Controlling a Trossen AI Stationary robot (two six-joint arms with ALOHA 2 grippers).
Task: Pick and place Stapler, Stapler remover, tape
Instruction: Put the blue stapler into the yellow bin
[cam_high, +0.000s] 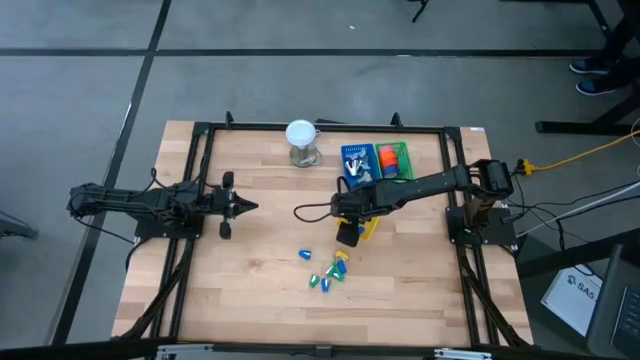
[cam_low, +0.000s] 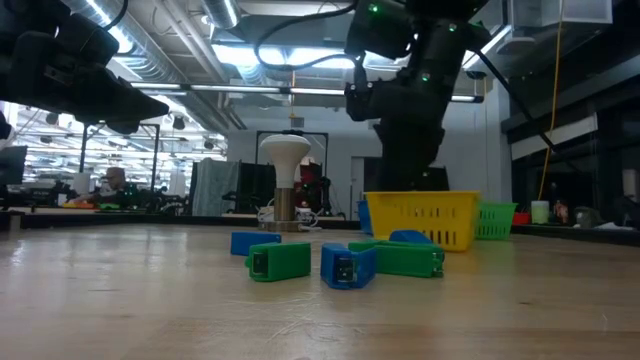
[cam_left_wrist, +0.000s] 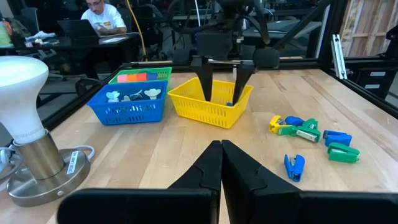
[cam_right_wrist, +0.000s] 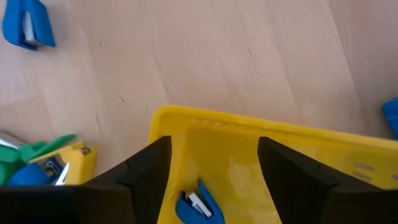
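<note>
Now your right gripper hangs jaws apart over the yellow basket, a blue stapler lying inside. Remaining staplers beside that basket are light, hard, slick plastic: pinch across their flat sides. Left gripper's jaws are together.

Right end effector over yellow basket

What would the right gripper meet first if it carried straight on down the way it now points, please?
Probably the floor of the yellow basket: the right gripper is open and pointing into it, with a small blue stapler lying between its fingers. Depth is unclear, so it might touch that stapler first.
</note>
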